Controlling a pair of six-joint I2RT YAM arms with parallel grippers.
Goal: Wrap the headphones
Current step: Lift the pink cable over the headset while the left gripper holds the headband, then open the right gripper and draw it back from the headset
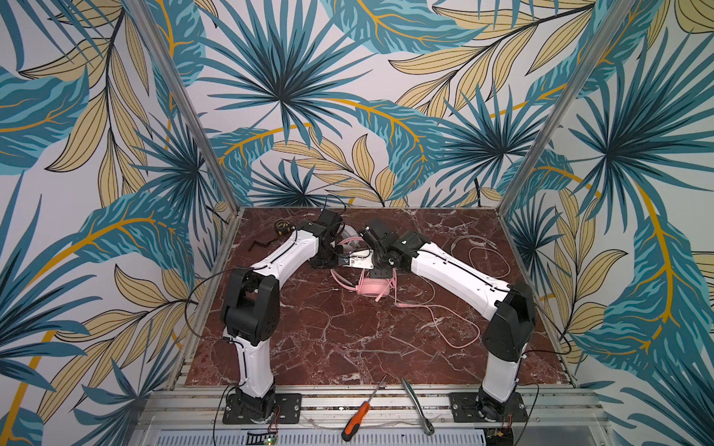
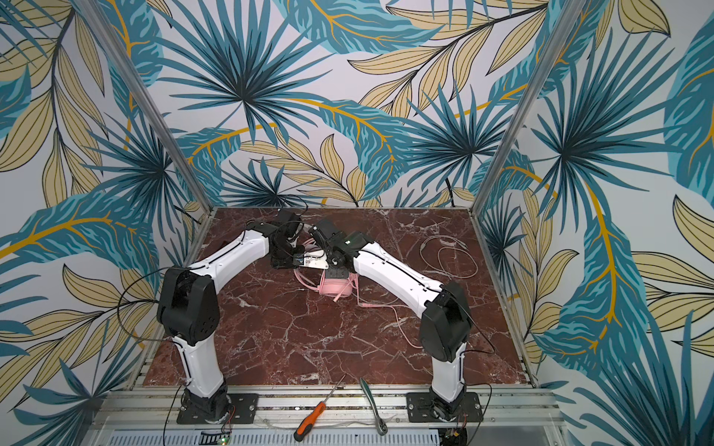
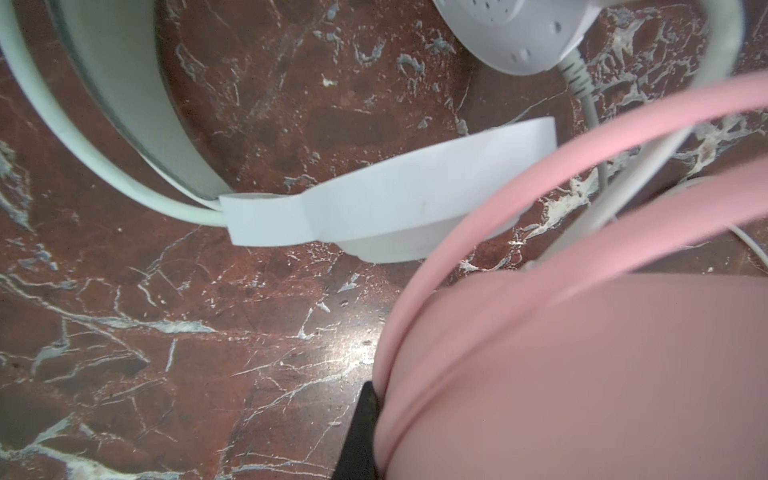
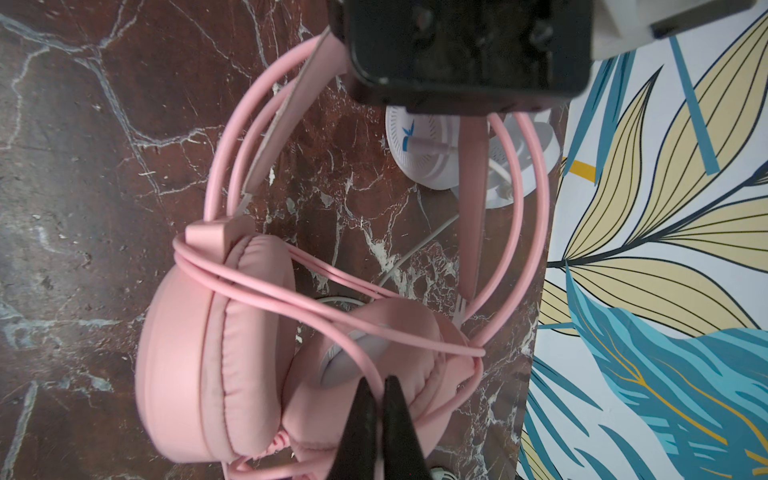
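At the near edge, a ribbed aluminium rail carries a screwdriver with an orange and black handle and a shiny metal ratchet wrench, lying near each other. Behind the rail, the table is a glossy red-brown marble slab with thin white veins.

A thin pink cable lies on the right half in loose curves and leads to the pink headphones, which are near the middle of the table, between the two arms. Their cups are round, with smooth matte shells and soft, wrinkled cushions. The headband is made of two thin round tubes and one flat strap. Several turns of the cable cross from cup to cup.

The right gripper has two black tapered fingers pressed together, and a strand of the pink cable runs into the narrow slit between them. The left gripper is clenched on the flat strap at the top of the pink headband; only one of its fingers shows, lying against the pink.

Just behind are the white headphones, of hard smooth plastic, one disc dotted with small holes. Whether they touch the pink tubes, I cannot tell.

Farther right, a pale cable lies in flat loops. At the far left sits a black and yellow tape measure. The wall behind shows printed teal and cream leaves.
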